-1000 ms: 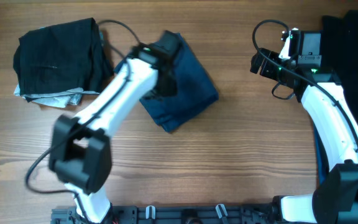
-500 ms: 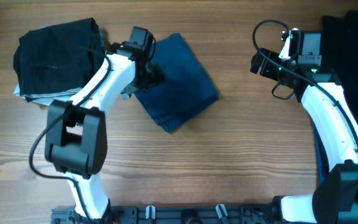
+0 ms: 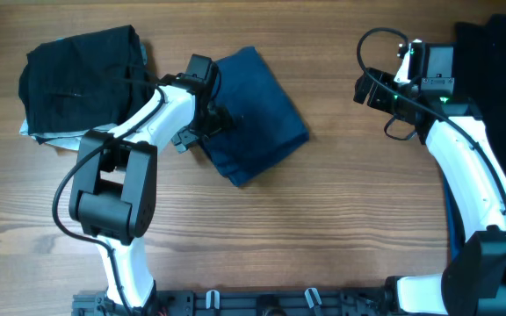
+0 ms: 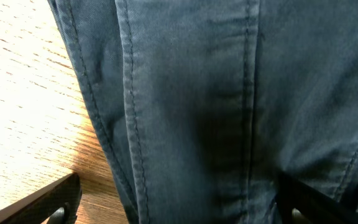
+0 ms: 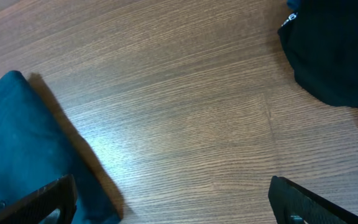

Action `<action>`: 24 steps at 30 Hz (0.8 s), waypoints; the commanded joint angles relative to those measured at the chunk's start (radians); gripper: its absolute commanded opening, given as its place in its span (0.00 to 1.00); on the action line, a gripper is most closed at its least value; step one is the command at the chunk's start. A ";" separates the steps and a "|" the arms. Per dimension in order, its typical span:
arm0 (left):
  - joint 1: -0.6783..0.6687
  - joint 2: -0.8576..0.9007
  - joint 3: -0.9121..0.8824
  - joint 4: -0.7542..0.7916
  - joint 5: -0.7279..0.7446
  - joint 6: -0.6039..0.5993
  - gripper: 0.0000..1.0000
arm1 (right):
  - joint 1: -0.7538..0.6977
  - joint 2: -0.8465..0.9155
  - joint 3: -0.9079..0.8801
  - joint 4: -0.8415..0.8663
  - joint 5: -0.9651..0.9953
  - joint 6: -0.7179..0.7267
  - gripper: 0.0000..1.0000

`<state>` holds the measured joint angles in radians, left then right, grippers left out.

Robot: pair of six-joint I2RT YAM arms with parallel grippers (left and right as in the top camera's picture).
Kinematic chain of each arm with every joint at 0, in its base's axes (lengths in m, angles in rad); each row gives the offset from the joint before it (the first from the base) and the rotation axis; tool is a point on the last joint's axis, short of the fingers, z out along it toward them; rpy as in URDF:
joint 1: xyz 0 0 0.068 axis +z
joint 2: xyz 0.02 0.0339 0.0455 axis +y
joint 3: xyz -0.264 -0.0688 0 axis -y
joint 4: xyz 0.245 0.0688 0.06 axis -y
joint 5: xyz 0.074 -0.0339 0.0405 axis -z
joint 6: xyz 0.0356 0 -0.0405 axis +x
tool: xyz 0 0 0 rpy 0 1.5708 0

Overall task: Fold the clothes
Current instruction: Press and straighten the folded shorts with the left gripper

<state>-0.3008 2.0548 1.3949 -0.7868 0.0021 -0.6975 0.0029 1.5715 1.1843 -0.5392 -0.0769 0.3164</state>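
Denim shorts [image 3: 262, 118], folded into a bundle on the table [image 3: 323, 219], lay directly beneath the left gripper [image 3: 202, 121], whose jaws stood wide apart, holding nothing. The bundle stretched slantwise away toward the right gripper [image 3: 369, 88], equally spread, empty and well apart. The left arm was nearer. Only its wrist view showed seams [image 4: 248, 93] running straight ahead between the fingers [image 4: 42, 205].

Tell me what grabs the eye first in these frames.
A folded pair of mid-blue denim shorts lies left of centre on the wooden table. The left gripper hangs open over its left edge, one finger above wood and one above denim. A rumpled black garment with pale trim sits at the far left, and a black polo shirt with a white logo lies at the right edge.
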 commanded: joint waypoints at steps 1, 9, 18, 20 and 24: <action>-0.007 0.028 -0.048 0.011 -0.002 -0.023 0.98 | -0.004 0.010 -0.005 0.000 0.017 0.000 1.00; -0.010 0.072 -0.056 0.012 0.002 -0.044 0.62 | -0.004 0.010 -0.005 0.000 0.017 0.000 0.99; -0.010 0.076 -0.056 -0.002 0.001 -0.035 0.04 | -0.004 0.010 -0.005 0.001 0.017 0.000 1.00; -0.010 0.073 -0.048 0.001 -0.005 0.030 0.04 | -0.004 0.010 -0.005 0.000 0.017 0.000 0.99; -0.010 0.041 0.019 -0.043 -0.115 0.066 0.04 | -0.004 0.010 -0.005 0.000 0.017 0.000 1.00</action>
<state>-0.3161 2.0563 1.4052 -0.7738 0.0326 -0.6907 0.0029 1.5715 1.1843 -0.5392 -0.0769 0.3164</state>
